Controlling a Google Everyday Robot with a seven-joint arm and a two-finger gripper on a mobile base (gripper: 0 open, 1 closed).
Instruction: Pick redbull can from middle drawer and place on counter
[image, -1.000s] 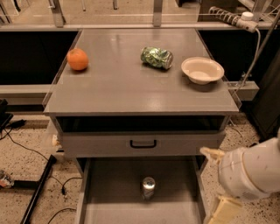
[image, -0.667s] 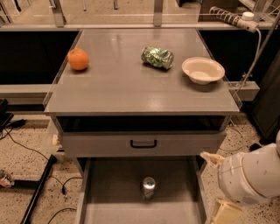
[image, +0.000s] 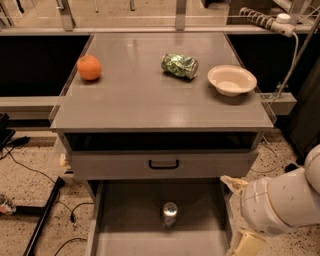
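Observation:
The redbull can (image: 169, 214) stands upright on the grey floor of the open middle drawer (image: 130, 225), near its centre. My gripper (image: 232, 215) is at the lower right, beside the drawer's right wall, to the right of the can and apart from it. Its two cream fingers (image: 233, 183) are spread wide with nothing between them. The grey counter (image: 150, 100) lies above the drawers.
On the counter are an orange (image: 89, 67) at the left, a dented green can (image: 179, 65) at the back middle and a cream bowl (image: 231, 80) at the right. A shut drawer front with a black handle (image: 163, 164) sits above the open drawer. Cables lie on the floor at the left.
My gripper and arm have shifted slightly down and left, closer to the drawer's right side. The can and the counter objects have not moved.

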